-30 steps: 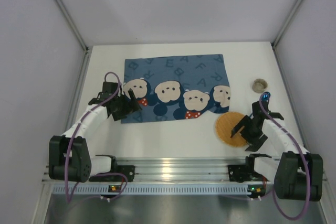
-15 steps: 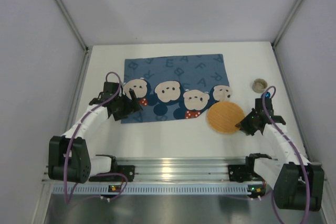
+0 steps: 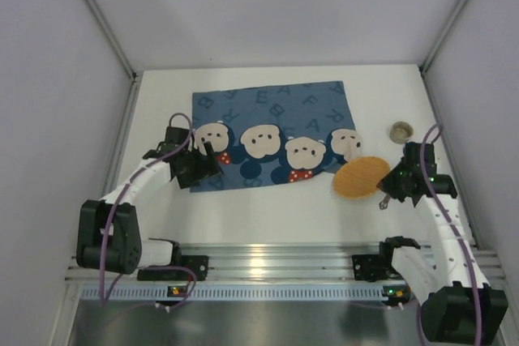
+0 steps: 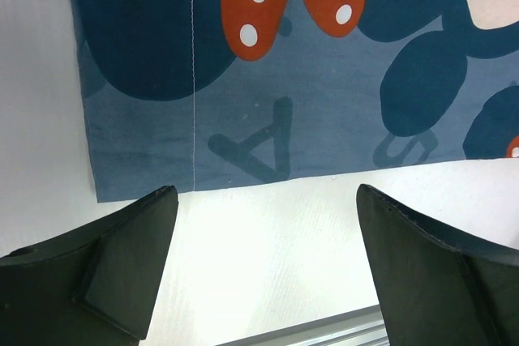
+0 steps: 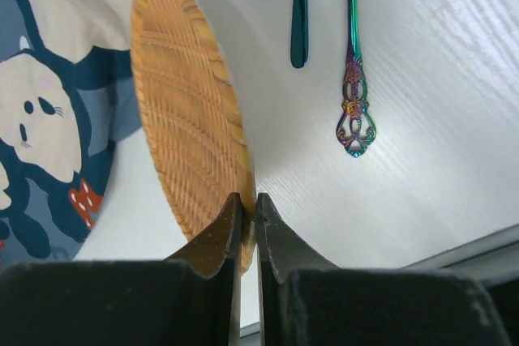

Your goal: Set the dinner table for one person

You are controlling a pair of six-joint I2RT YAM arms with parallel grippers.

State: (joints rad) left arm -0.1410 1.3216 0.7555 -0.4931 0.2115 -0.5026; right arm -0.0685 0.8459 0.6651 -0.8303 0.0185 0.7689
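So the woven plate point(image 3: 360, 177) is pinched by its near rim in the right gripper point(image 5: 247, 204), fingers clamped tight on it. It's held tilted up on edge, just off the near-right corner of the mat point(image 3: 268, 111) on the table point(image 3: 268, 216). From the fingers the plate runs away and to the left, so the mat's middle is reached by going further left, and the left arm is clearly the nearer one. The left gripper point(image 4: 266, 224) is parked over the mat's near-left corner, fingers wide apart, nothing in them. Two cutlery handles point(image 5: 354, 79) are cut off at the frame top, so their heads can't be identified. Whether the plate's low edge touches anything can't be told. A small round thing point(image 3: 401, 130) further back looks like a bowl or cup.
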